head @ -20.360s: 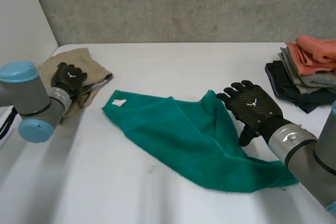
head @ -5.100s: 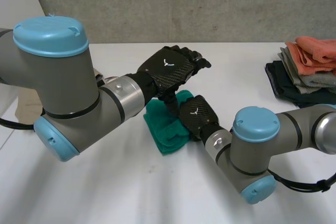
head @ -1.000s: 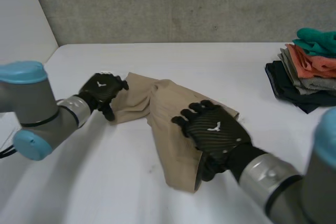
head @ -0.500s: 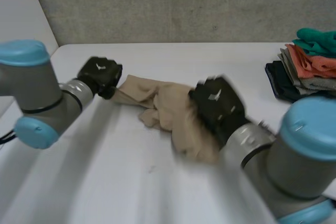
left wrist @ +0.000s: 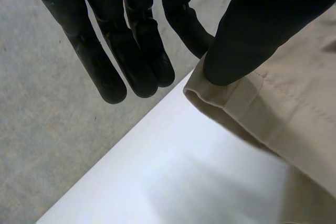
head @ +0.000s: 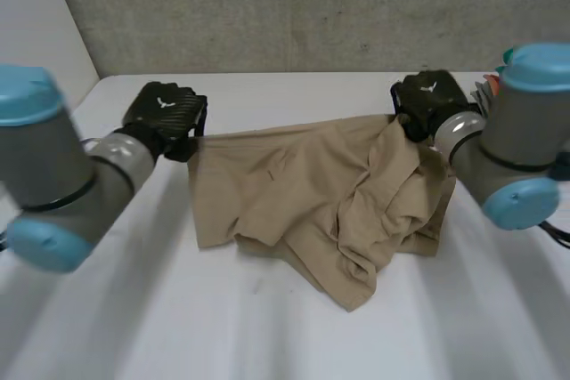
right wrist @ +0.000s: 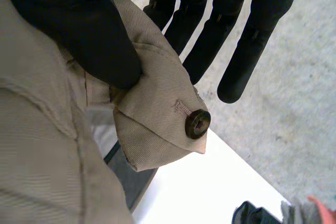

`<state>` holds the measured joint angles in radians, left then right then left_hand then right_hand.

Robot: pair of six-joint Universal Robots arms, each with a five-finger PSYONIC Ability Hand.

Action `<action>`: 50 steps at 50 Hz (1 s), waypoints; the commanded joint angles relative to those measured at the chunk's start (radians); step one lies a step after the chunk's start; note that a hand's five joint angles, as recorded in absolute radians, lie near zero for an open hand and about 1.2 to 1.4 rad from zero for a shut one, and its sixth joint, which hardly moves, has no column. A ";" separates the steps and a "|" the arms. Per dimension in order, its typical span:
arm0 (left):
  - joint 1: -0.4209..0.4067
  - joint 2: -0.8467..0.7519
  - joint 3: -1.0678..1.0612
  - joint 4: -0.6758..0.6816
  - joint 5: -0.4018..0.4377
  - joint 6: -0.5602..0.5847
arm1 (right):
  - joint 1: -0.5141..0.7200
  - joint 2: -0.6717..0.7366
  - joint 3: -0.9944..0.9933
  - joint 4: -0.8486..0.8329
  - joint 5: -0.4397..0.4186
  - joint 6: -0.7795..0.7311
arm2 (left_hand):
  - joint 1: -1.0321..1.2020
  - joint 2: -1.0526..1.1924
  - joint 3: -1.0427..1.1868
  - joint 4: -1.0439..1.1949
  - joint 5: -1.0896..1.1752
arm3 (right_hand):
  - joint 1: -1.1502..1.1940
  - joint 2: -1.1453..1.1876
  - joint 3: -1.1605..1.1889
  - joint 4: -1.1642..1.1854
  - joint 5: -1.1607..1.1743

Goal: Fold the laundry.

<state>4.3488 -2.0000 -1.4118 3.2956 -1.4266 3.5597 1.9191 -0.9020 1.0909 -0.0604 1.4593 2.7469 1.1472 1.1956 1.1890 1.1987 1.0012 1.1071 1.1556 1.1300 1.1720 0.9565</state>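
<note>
We list one beige garment (head: 312, 202), stretched between our two hands, its lower folds crumpled on the white table (head: 267, 327).

- Left hand (head: 165, 113): the thumb pinches a hemmed corner against one finger. The other fingers are straight beside it.
- Right hand (head: 427, 100): the thumb clamps the waistband corner against the fingers. A dark button (right wrist: 198, 123) sits just beside the thumb tip.
- Beyond our fingertips stands a grey concrete wall (head: 294, 6).

The garment (head: 303, 193) is plain sandy beige, unpatterned, with a dark button (right wrist: 198, 123) by a pinkish-stitched buttonhole. The left robot hand (head: 165, 115) and right robot hand (head: 429, 98) are black with a fine woven sheen and a small white mark. The table (head: 223, 327) is white, the wall (head: 312, 6) mottled grey, and the arms (head: 62, 166) grey with light-blue caps.
</note>
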 commanded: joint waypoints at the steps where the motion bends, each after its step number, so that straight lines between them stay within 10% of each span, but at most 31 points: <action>1: -0.011 -0.284 0.333 0.019 -0.124 0.050 | 0.021 0.032 0.023 -0.101 0.041 0.000 | 0.249 0.201 0.207 0.198 0.221 | -0.691 -0.740 -0.714 -0.756 -0.715; 7: -0.009 -0.379 0.438 0.084 -0.127 0.105 | 0.011 -0.128 0.113 -0.096 0.035 0.010 | 0.249 0.201 0.207 0.198 0.221 | -0.933 -0.981 -0.955 -0.997 -0.956; 9: -0.017 -0.385 0.423 0.136 -0.129 0.133 | 0.011 -0.199 0.151 -0.085 0.027 0.005 | -0.386 -0.434 -0.428 -0.437 -0.414 | -0.933 -0.981 -0.955 -0.997 -0.956; 13: -0.059 -0.367 0.363 0.139 -0.130 0.142 | -0.023 -0.274 0.176 -0.001 -0.025 -0.024 | -0.787 -0.835 -0.828 -0.838 -0.815 | -0.933 -0.981 -0.955 -0.997 -0.956; 30: -0.333 0.095 -0.085 0.095 -0.236 -0.030 | -0.192 -0.339 0.202 0.314 -0.247 -0.222 | -0.549 -0.598 -0.591 -0.601 -0.578 | -0.878 -0.927 -0.901 -0.943 -0.902; 50: -0.591 -0.181 -0.061 0.105 -0.255 -0.211 | -0.203 -0.006 0.150 0.126 -0.324 -0.133 | -0.470 -0.518 -0.511 -0.521 -0.498 | -0.330 -0.378 -0.353 -0.395 -0.354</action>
<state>3.7691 -2.0892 -1.5188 3.3803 -1.6818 3.3390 1.7116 -0.9406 1.2298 0.1332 1.1430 2.5580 0.6217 0.6176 0.6173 0.6214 0.4437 0.4880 0.4763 0.4795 0.4787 0.3087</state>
